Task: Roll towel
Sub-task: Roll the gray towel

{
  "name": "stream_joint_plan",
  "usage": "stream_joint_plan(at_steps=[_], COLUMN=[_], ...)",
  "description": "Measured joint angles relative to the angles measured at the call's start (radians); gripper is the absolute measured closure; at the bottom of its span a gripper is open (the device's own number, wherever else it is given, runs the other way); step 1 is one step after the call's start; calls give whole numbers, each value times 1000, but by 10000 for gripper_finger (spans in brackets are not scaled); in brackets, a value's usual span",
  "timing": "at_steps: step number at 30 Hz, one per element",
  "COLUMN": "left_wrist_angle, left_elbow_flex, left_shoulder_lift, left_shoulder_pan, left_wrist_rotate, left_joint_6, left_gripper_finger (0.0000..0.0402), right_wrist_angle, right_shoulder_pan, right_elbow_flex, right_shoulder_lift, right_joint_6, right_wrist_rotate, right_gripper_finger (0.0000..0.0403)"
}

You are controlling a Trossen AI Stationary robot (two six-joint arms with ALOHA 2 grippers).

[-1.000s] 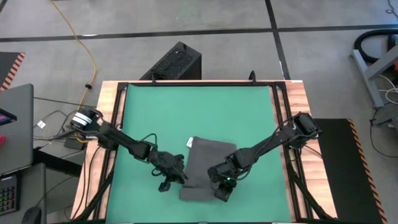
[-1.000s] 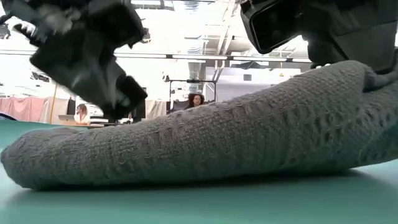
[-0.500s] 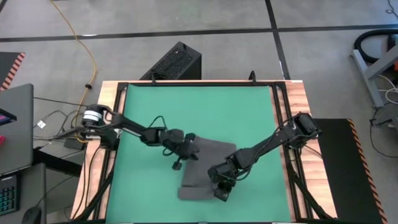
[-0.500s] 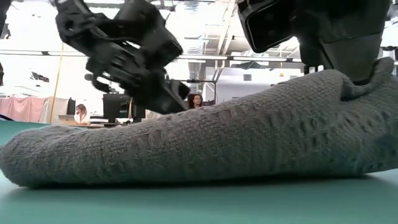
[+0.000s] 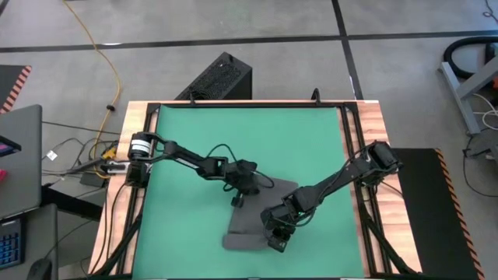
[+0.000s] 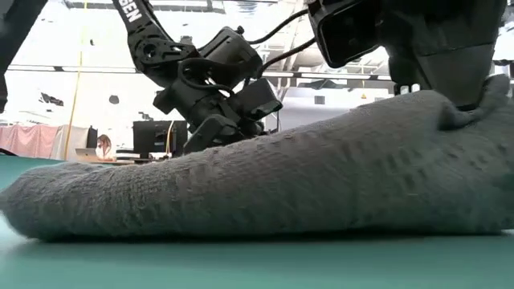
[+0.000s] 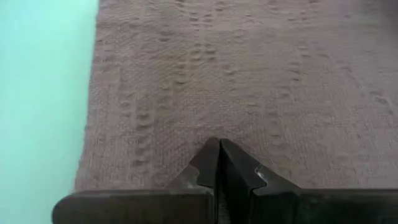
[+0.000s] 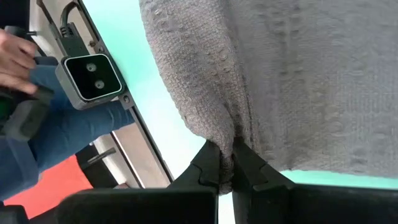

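Concrete floor all round, and a wood-framed table topped with a big green mat (image 5: 194, 140) fills the middle of the high view. On the near half of that mat sits the towel (image 5: 257, 210), dark grey, with its near edge bunched up into a thick fold (image 5: 245, 239) that looks like the start of a roll.

Right gripper (image 5: 275, 236) is down at that near edge with its fingers nearly closed, pinching a pleat of cloth between them; the right wrist view shows the fabric puckering into the tips. Left gripper (image 5: 239, 196) is shut tight with nothing in it, fingers pressed together, resting near the towel's far left corner on flat cloth.

What worries me: only one side of the roll is gripped. If the right arm turns or pushes now, I'd guess the left end lags and you get a skewed cone instead of a neat roll. That pinch also looks thin, so the cloth could slip out. And the left fingers would need to open before they can grab anything.
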Motion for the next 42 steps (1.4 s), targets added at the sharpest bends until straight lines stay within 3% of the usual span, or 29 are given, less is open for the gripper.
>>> stream_joint_plan(at_steps=[11,23,42], left_wrist_angle=[-102,-113,-64], left_elbow_flex=[1,-33,-66], left_shoulder_lift=[4,-1,-3], left_shoulder_pan=[-21,-107,-110], left_wrist_rotate=[11,15,4], left_joint_6=[-128,-284,-457], left_gripper_finger=[401,401,401], right_wrist_angle=[-33,-77,-78], right_shoulder_pan=[62,48,81], right_elbow_flex=[0,0,0], right_shoulder_lift=[0,0,0], right_joint_6=[53,76,135], right_wrist_rotate=[25,14,-118], right_gripper_finger=[377,377,377])
